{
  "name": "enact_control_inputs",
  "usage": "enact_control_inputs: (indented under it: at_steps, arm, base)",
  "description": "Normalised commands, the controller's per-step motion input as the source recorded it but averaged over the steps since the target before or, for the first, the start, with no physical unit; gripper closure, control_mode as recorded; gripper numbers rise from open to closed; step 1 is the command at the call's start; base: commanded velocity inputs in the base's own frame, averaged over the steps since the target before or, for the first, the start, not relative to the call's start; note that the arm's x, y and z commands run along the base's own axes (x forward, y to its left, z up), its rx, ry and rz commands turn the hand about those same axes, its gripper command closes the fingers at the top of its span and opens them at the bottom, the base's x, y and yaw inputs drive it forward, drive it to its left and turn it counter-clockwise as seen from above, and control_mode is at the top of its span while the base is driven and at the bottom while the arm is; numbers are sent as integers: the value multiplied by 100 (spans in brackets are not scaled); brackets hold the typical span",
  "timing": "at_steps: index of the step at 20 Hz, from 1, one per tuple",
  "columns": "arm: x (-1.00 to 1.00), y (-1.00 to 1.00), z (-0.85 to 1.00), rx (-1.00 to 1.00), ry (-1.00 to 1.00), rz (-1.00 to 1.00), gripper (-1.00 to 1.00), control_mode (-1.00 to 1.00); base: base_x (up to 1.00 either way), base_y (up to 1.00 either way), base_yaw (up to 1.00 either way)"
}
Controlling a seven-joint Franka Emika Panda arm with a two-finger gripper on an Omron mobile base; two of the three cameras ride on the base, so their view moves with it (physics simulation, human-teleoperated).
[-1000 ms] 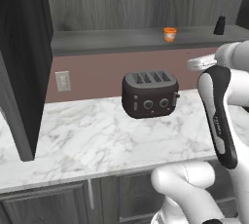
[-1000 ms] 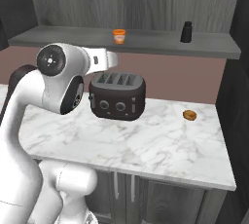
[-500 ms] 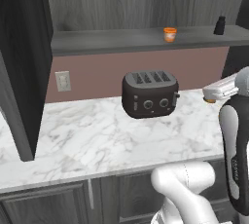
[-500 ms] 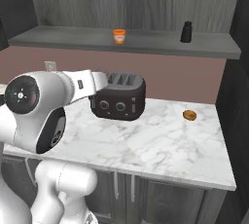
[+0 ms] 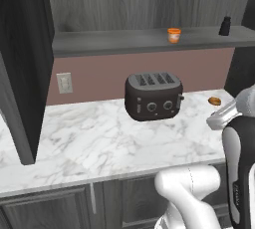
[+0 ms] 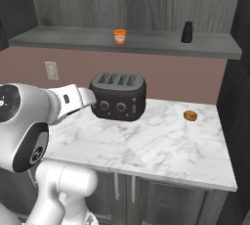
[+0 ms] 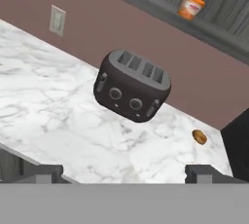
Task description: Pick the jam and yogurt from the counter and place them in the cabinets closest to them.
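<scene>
Yogurt (image 5: 174, 35) already sits on the cabinets' shelf (image 5: 114, 41) above the toaster (image 5: 153, 95), so my fingers (image 7: 44, 173) are spread wide, empty, over the surface (image 7: 58, 116).

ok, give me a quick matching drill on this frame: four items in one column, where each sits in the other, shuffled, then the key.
Items:
1. yogurt
2. black bottle
3. toaster
4. small brown item

Places:
A. counter, near its right end
B. cabinet shelf, right end
C. counter, by the back wall
D. cabinet shelf, above the toaster

Pairs: 1-D, 2-B, 3-C, 4-A
</scene>
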Motion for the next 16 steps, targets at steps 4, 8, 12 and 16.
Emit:
enact_control_inputs:
  at_steps: [4,8,12,16]
  arm:
    - [4,13,-26,-9,1,1,-100,-100]
    - [0,0,0,0,0,0,-100,-100]
    - [0,0,0,0,0,0,-100,-100]
    - [0,0,0,0,0,0,-100,100]
  base:
    - [0,0,0]
    - [0,0,0]
    - [0,0,0]
    - [-23,0,0]
